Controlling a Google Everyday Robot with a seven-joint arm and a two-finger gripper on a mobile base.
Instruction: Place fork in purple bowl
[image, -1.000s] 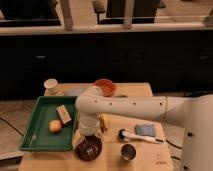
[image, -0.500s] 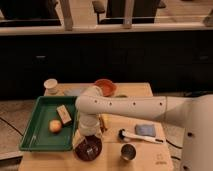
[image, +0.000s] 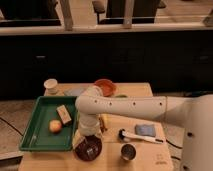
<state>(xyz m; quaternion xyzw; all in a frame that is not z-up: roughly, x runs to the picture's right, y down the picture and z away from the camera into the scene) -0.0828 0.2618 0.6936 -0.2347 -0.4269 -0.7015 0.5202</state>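
Barely shifted since earlier: gripper (image: 89, 136) poised over purple bowl (image: 88, 148), jaws' state unclear. Can't tell if there's a fork held to release.

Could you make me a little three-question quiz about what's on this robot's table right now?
1. True or false: the gripper hangs just above the purple bowl.
2. What sits inside the green tray? A) an orange fruit and a tan block B) the steel cup C) the brush
3. Which is nearer the steel cup: the white-handled brush or the orange bowl?

Key: 1 true; 2 A; 3 the white-handled brush.
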